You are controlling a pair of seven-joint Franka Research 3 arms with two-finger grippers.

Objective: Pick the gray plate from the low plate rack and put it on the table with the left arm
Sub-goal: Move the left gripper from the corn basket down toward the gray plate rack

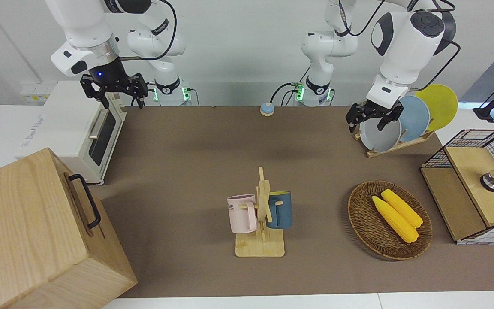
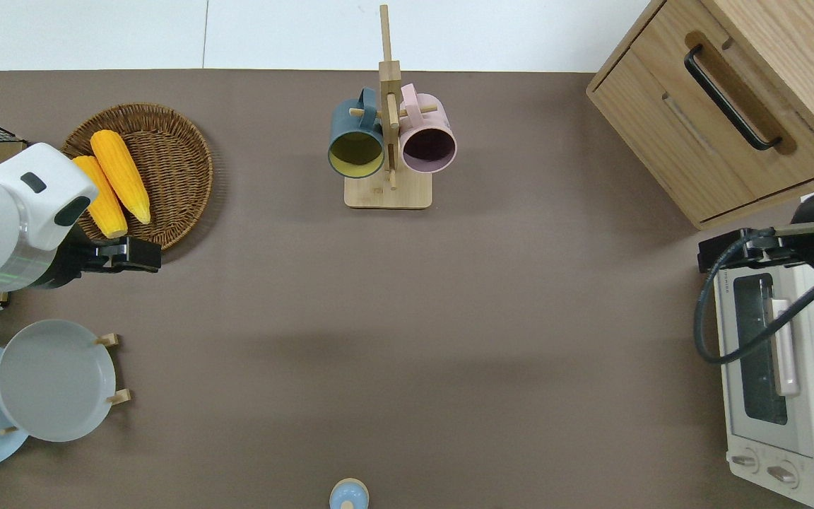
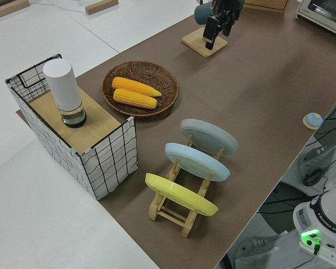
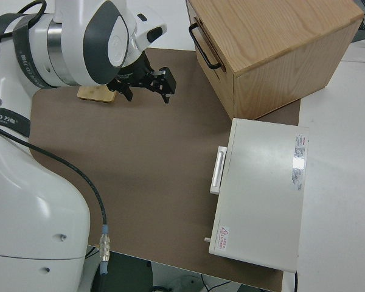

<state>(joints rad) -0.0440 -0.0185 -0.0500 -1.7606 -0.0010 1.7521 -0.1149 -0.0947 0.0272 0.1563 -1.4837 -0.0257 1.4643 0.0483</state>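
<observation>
Upright in the low plate rack (image 3: 182, 210) stands the gray plate (image 3: 209, 136), the left gripper's (image 1: 374, 116) jaws seemingly open, empty.

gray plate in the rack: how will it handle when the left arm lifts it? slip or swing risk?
The gray plate looks rigid and smooth, so a rim pinch may slip. It stands slanted between pegs of the low plate rack, so it probably needs lifting along that slant. Held at one edge, it may swing. The left gripper is open, higher up and off to its side.
</observation>
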